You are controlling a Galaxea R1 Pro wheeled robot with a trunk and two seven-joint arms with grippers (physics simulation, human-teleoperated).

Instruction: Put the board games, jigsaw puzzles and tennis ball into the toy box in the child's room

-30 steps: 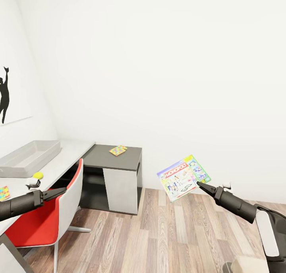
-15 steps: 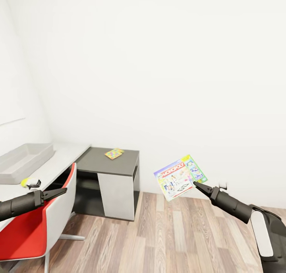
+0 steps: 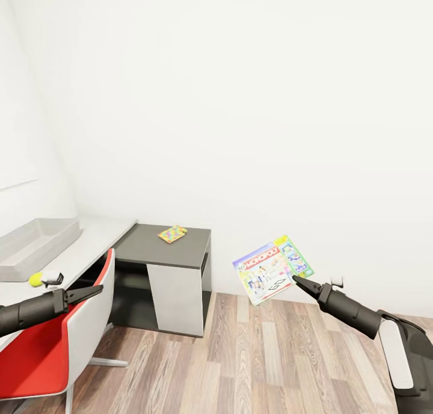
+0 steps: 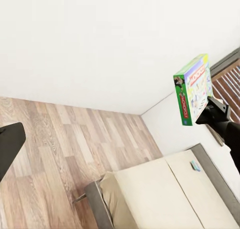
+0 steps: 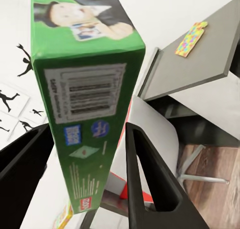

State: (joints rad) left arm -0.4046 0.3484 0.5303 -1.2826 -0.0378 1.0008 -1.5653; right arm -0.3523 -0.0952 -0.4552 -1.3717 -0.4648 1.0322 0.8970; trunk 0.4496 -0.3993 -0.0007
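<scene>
Right claw (image 3: 296, 278) pinching the Monopoly box (image 3: 273, 269) by one corner, holding it tilted in the air over the wood floor (image 3: 258, 366), right of the dark cabinet (image 3: 165, 269). In the right wrist view, claw fingers (image 5: 147, 184) on either side of the box's thin edge (image 5: 87, 114). Left claw (image 3: 96, 290) open, holding nothing, hovering above the red chair (image 3: 54, 336).

Toy box (image 3: 36, 245) far left on the pale counter (image 3: 90, 245), well apart from the Monopoly box. Tennis ball (image 3: 36, 278) on the counter near the toy box's near end. One jigsaw puzzle (image 3: 172, 233) lying on the cabinet top.

Step in hand, as judged: carrying the Monopoly box toward the toy box. To do it well: turn and roll the base left until the tray sits within the right arm's reach, keep the pinch firm since the hold is only at a corner, level the box before lowering it flat inside the flared sides.

In the way: the red chair pushed in against the counter, between robot and toy box; likely a need to approach from the side or reach over its back. Bed (image 4: 165, 194) with beige mattress visible in the left wrist view, a small blue item (image 4: 195, 165) lying on it, too small to identify.
</scene>
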